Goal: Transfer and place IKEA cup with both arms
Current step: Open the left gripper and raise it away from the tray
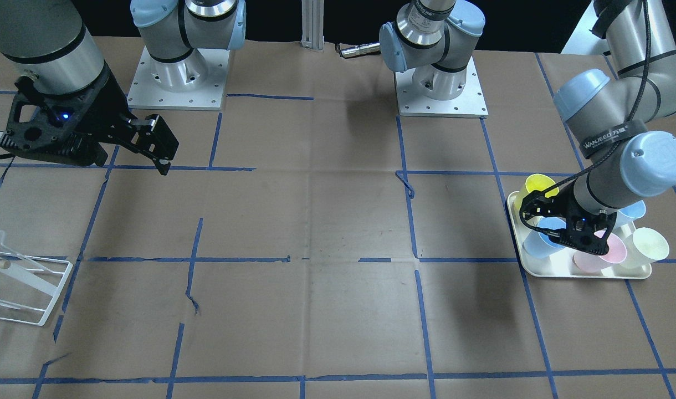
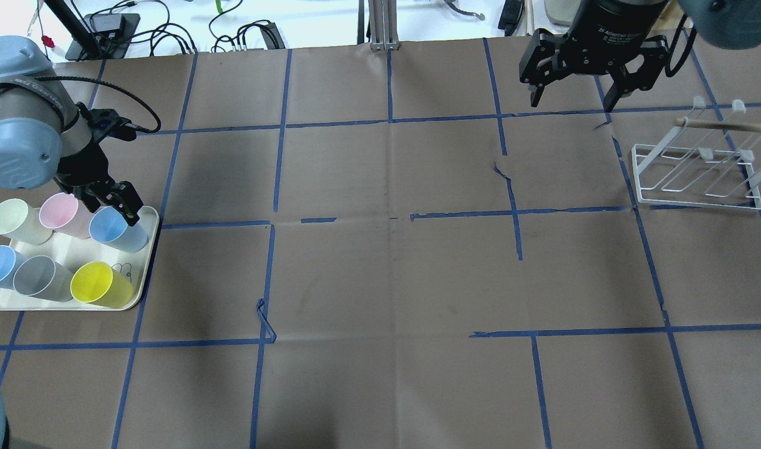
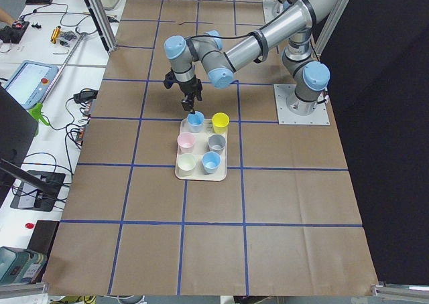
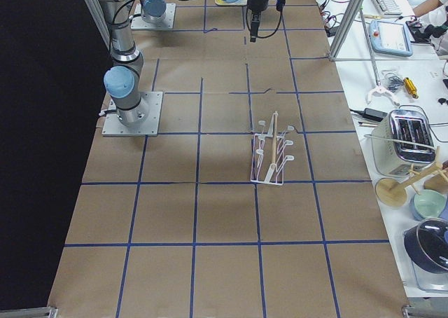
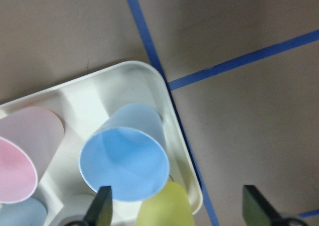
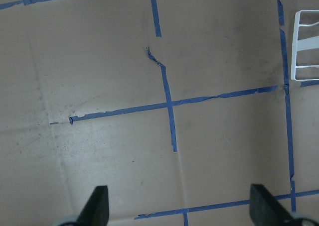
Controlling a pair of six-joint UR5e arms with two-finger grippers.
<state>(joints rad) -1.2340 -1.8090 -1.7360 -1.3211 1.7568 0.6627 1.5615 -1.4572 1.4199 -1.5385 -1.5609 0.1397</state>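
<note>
As it stands, IKEA cup (image 5: 124, 159) upright, rim-up

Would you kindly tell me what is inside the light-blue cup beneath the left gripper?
The IKEA cup looks empty: the left wrist view shows only its smooth blue inside. One fingertip of the open left gripper hides a sliver of the near rim.

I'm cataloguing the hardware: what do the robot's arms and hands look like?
The left arm and right arm are silver-grey tubes with light-blue joint caps. The left hand and right hand are black, two-fingered. A black cable follows the left arm, under a strap marked WANJEED.
</note>
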